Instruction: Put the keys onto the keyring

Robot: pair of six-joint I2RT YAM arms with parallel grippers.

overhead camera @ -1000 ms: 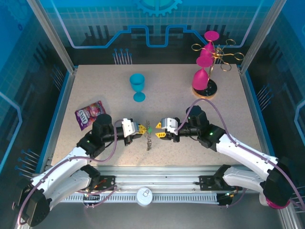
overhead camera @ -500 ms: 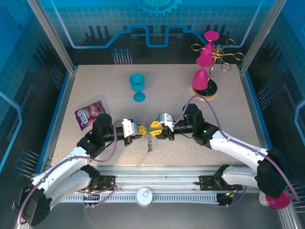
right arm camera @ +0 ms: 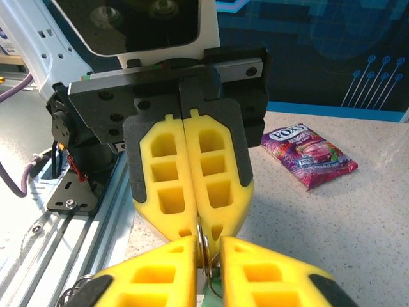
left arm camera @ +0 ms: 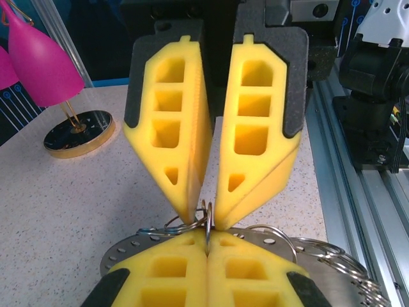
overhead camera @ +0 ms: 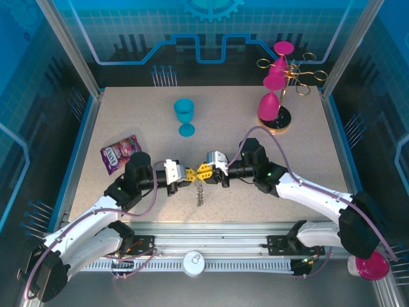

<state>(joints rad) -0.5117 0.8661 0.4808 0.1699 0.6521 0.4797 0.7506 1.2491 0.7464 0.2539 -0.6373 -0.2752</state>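
**Left gripper** [overhead camera: 186, 174]: fingers are pressed fully together, with a thin wire loop of the keyring [overhead camera: 200, 192] pinched at the tips. It is judged to be held this way so the ring is kept steady for threading.

**Right gripper** [overhead camera: 204, 171]: set tip to tip against the left, jaws narrowed to a slit around the same wire. Whether it is gripped cannot be told.

**Keyring**: trailed from the meeting tips toward the near edge.

**Keys** [right arm camera: 216, 289]: a green scrap is glimpsed low between the right fingers.

Dark frilly keyring [overhead camera: 200, 190] — strung out lengthwise, mid-table
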